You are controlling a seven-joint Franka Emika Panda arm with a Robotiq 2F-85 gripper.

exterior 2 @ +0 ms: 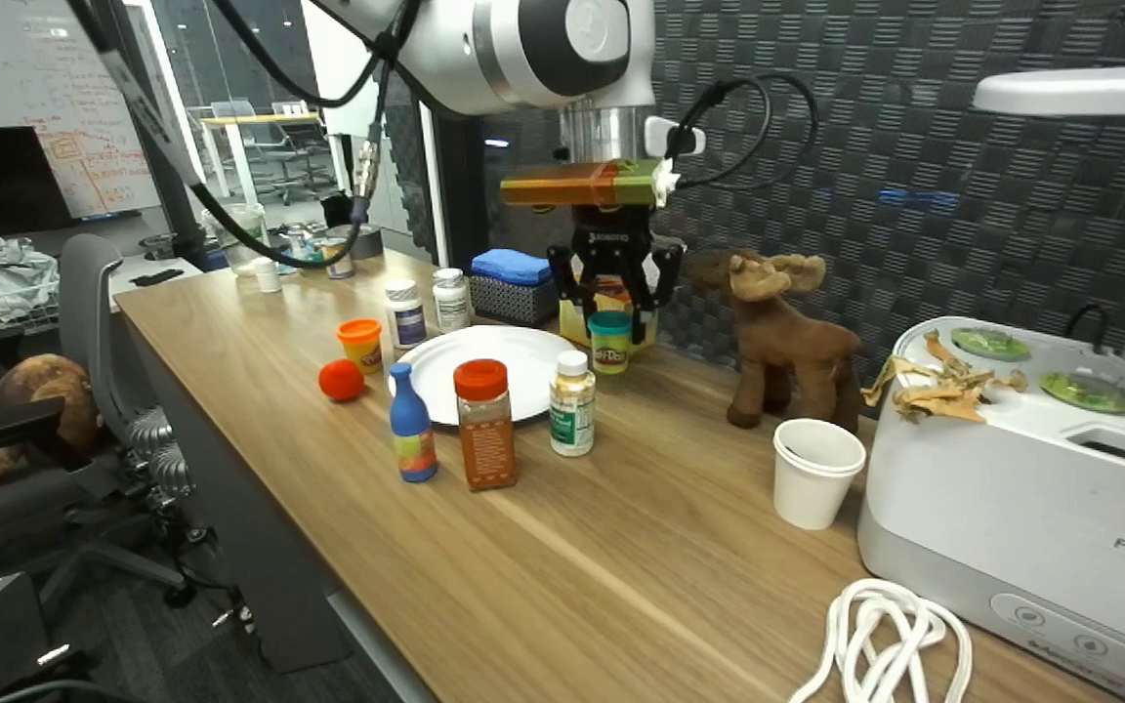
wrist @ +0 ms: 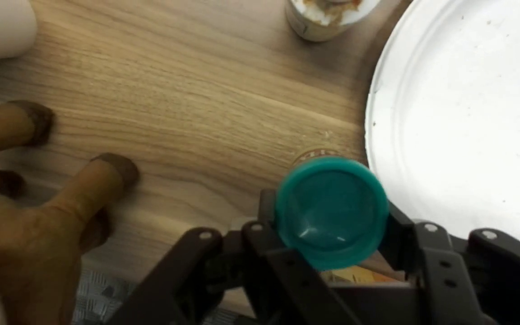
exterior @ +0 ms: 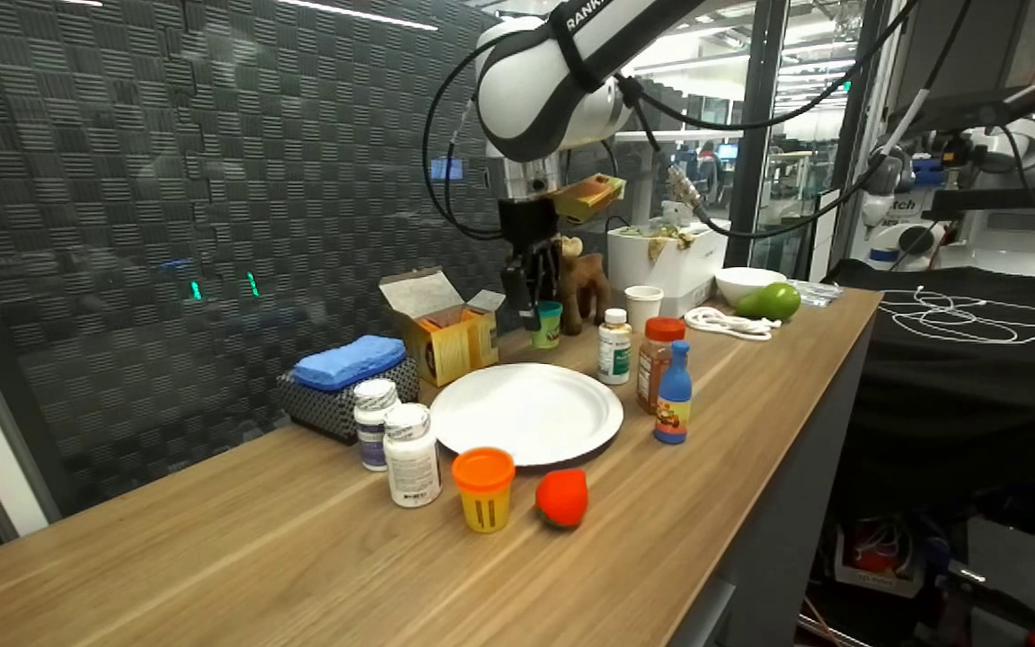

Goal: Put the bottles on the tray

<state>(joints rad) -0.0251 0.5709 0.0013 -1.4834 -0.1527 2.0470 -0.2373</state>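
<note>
My gripper reaches down around a small jar with a green lid, its two fingers pressed against opposite sides just under the lid. In an exterior view this jar appears upright on the table beside the tray, a round white plate with nothing on it. Around the plate stand the other bottles: two white ones, an orange-lidded tub, a white bottle with a green label, a red-capped spice jar and a blue bottle.
Close behind the jar are the yellow cardboard box and a brown moose toy. A dark box with a blue cloth sits left of the plate. Paper cups, white cord and a red ball-like object also lie about.
</note>
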